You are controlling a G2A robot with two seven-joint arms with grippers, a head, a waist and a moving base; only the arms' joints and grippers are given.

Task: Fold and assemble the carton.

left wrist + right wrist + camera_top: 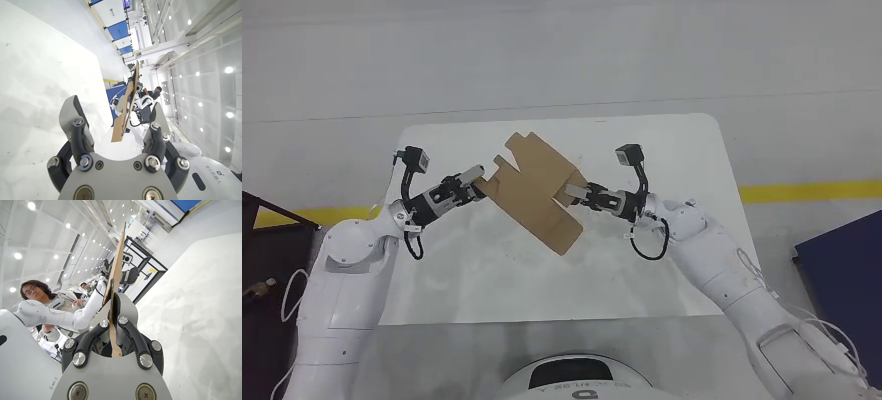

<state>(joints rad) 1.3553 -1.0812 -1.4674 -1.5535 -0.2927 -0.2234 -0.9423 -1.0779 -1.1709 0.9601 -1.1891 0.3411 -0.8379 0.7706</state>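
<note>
- Carton [537, 190]: flat, off table [662, 280]; all folds appear pending.
- R gripper [113, 298]: clamped on carton edge.
- L gripper [115, 104]: spread wide, empty; carton just ahead.

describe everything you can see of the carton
The carton is a flat, still unfolded piece of plain brown corrugated cardboard, with notched flaps along its far edge. It is held tilted in the air above the white table, and both wrist views see it nearly edge-on. The right gripper is clamped on one edge. The left gripper is open at the opposite edge and not gripping it; whether it touches the carton is unclear.
</note>
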